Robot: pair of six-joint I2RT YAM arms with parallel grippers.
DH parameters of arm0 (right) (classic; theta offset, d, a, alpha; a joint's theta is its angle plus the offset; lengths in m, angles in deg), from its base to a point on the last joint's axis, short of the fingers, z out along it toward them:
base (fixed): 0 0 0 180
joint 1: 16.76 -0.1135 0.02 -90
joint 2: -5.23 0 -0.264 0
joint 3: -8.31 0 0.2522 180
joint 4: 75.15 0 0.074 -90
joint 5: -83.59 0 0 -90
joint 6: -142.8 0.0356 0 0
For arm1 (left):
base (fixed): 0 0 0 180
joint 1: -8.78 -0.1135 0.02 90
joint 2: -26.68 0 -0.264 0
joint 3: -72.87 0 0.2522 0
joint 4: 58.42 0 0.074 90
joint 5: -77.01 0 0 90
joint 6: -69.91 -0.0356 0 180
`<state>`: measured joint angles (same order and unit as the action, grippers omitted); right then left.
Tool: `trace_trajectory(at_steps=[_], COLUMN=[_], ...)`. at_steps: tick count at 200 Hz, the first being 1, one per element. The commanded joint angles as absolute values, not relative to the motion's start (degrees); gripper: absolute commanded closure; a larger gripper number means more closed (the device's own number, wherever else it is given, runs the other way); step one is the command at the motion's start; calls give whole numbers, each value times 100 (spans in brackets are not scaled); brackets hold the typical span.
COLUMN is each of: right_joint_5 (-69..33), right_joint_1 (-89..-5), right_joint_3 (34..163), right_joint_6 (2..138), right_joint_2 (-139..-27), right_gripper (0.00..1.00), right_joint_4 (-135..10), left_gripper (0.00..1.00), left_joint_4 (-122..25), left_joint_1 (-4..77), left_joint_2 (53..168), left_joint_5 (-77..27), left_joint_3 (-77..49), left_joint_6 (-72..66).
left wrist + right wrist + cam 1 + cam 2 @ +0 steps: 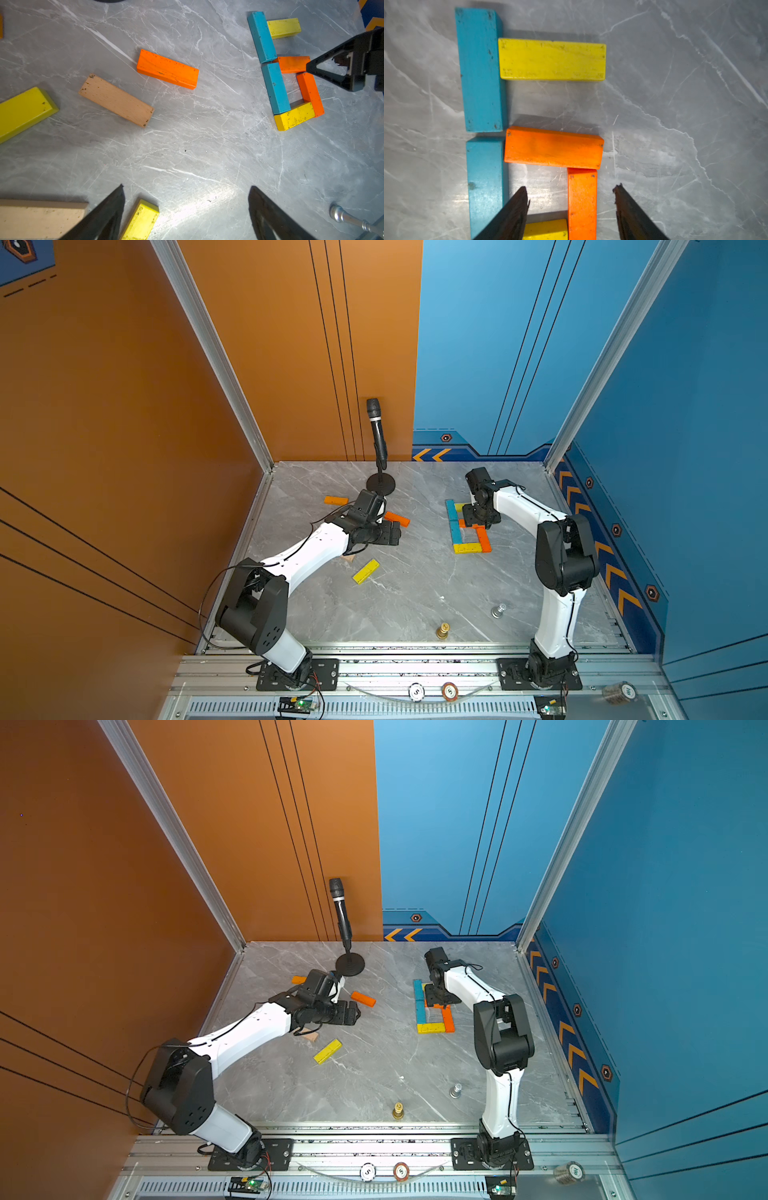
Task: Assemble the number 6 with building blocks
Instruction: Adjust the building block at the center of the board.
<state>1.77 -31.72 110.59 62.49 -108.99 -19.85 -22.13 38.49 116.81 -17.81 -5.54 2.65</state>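
1. Six painted wooden building blocks make up your figure on the right side of the grey marble-pattern table (415, 597). That's two blue bars (479, 68) end to end as the spine, two yellow bars (552, 59) as the top and bottom strokes, and two orange bars (553, 147) closing the loop.
2. Six more lie loose on the left side: two plain tan bars (116, 99), two loose yellow bars (25, 112) and two loose orange bars (167, 69). One of the orange ones is only a sliver at the edge of the left wrist view.
3. Your right gripper (571, 187) sits over the loop. Its fingers are spread either side of the upright orange bar with a gap on both sides, gripping nothing.
4. Your left gripper (187, 187) hangs over the loose ones, fingers spread wide and empty.
5. One small gold chess piece (442, 630) and one small silver chess piece (498, 610) sit near the front edge, well apart from the blocks.
6. One black microphone on a round stand (378, 435) is at the back.
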Motion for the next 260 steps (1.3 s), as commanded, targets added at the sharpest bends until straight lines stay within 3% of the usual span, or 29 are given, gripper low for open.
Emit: trace_trajectory(at_steps=[1,91,260], right_joint_5=[44,275,352], right_joint_1=[-3120,-3196,-3232], right_joint_3=[11397,12170,12464], right_joint_6=[6512,6603,6520], right_joint_2=[-11148,-11969,-12349], right_gripper=[34,35,35], right_joint_4=[-1965,-1938,-1938], left_gripper=[7,7,7], left_joint_4=[-2084,-2049,-2048], left_joint_1=[3898,3845,3843], left_joint_2=[11574,11501,11501], left_joint_5=[-1648,-1644,-1633], left_joint_3=[-701,-676,-637], left_joint_6=[188,170,188])
